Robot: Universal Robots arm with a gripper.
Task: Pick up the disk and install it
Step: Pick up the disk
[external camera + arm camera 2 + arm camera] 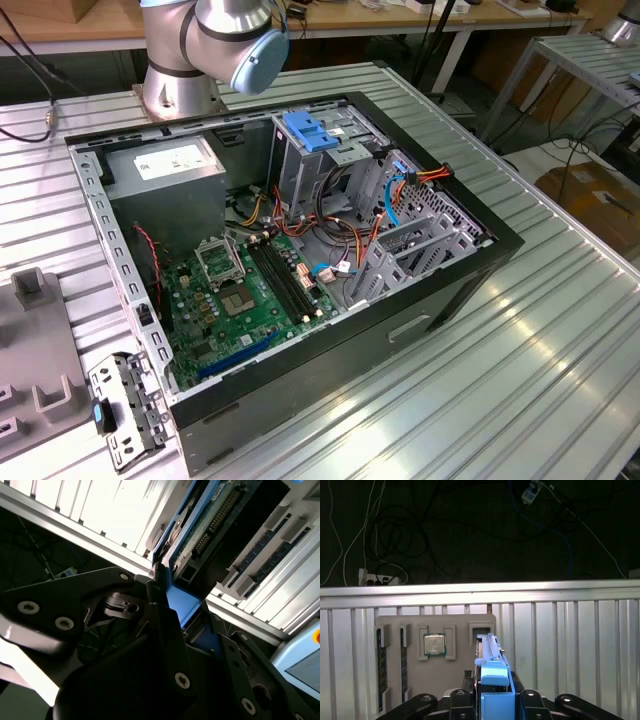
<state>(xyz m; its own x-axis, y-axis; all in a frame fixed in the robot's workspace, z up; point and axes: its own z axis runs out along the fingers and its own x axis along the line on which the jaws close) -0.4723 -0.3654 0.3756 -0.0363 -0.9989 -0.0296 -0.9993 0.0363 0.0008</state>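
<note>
Exterior view: the open computer case (430, 290) lay on its side on the ribbed surface (540, 380), board and cables exposed. A metal drive cage (300, 180) w/ a blue bracket on top stood near the base of the arm (210, 40).

Second wrist view: the end effector (182, 599) was pinching the disk (200, 525) by its blue carrier end. The disk was edge-on, circuit-board side showing, apparently clear of the surface.

First wrist view: same grip, blue rail between the black fingers (460, 705). A grey parts tray (395, 625) w/ a chip (434, 644) sat on the surface beyond.

Judged: pick-up done, install not yet. Seating it would call for squaring the rails to the cage slot, no tilt.
</note>
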